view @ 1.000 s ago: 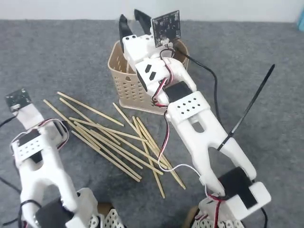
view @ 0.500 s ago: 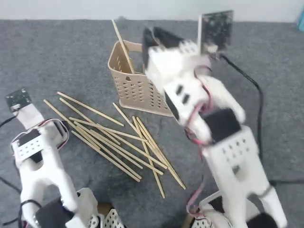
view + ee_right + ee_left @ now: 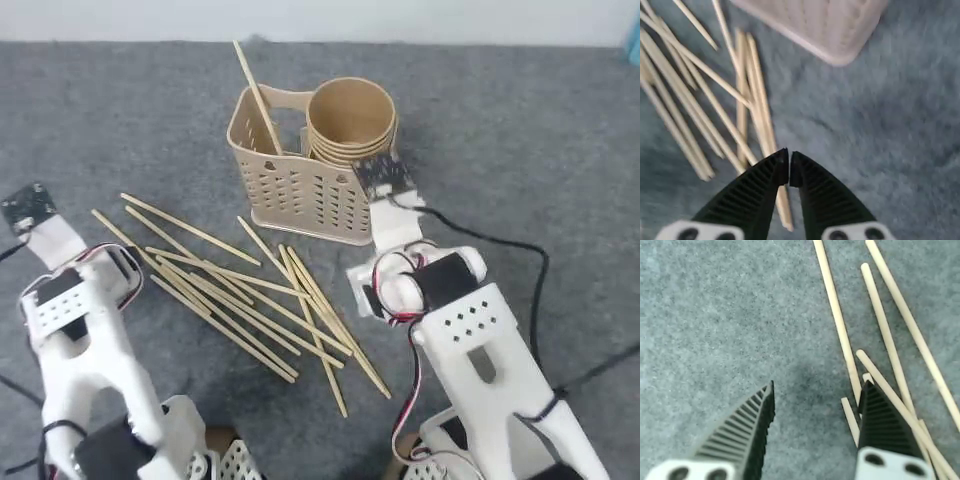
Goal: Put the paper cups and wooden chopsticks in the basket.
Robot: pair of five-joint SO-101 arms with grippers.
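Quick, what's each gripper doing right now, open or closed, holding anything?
Left gripper: open, holding nothing.
Right gripper: closed, holding nothing.

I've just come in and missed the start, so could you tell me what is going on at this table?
Two arms are putting cups and chopsticks into the basket. The paper cups sit stacked in it, with one chopstick leaning inside. The other chopsticks lie scattered on the grey mat. The left end effector is open over some of them. The right end effector is shut and empty, near the basket.
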